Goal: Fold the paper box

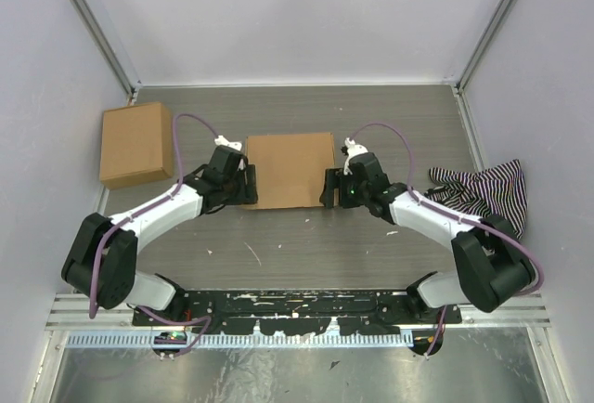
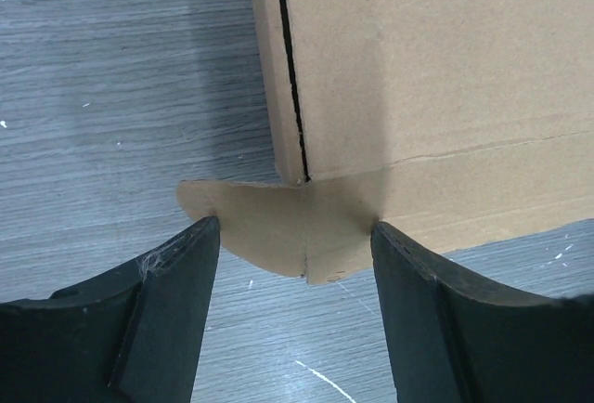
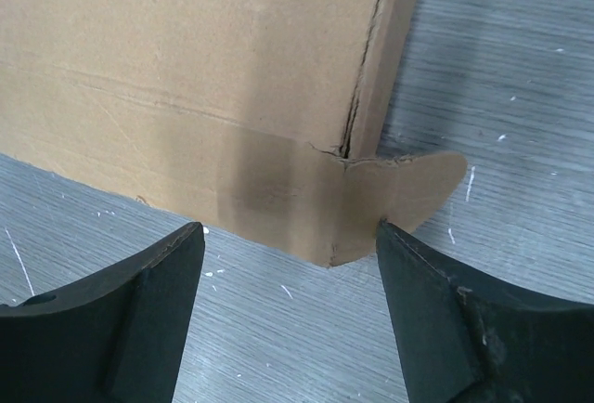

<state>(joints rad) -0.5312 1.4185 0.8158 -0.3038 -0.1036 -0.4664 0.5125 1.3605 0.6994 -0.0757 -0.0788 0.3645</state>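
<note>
The paper box (image 1: 290, 169) is a brown cardboard piece, not yet folded shut, lying in the middle of the table between both arms. My left gripper (image 1: 243, 185) is open at its near left corner. In the left wrist view a rounded tab (image 2: 278, 222) at that corner (image 2: 418, 97) sticks out between my open fingers (image 2: 176, 301). My right gripper (image 1: 331, 188) is open at the near right corner. In the right wrist view another rounded tab (image 3: 408, 189) juts from the box (image 3: 186, 69), touching my right finger (image 3: 445, 310). Neither gripper holds anything.
A second, ready-made brown cardboard box (image 1: 136, 143) stands at the back left. A striped cloth (image 1: 483, 191) lies crumpled at the right, by the right arm. White walls (image 1: 297, 13) enclose the table on three sides.
</note>
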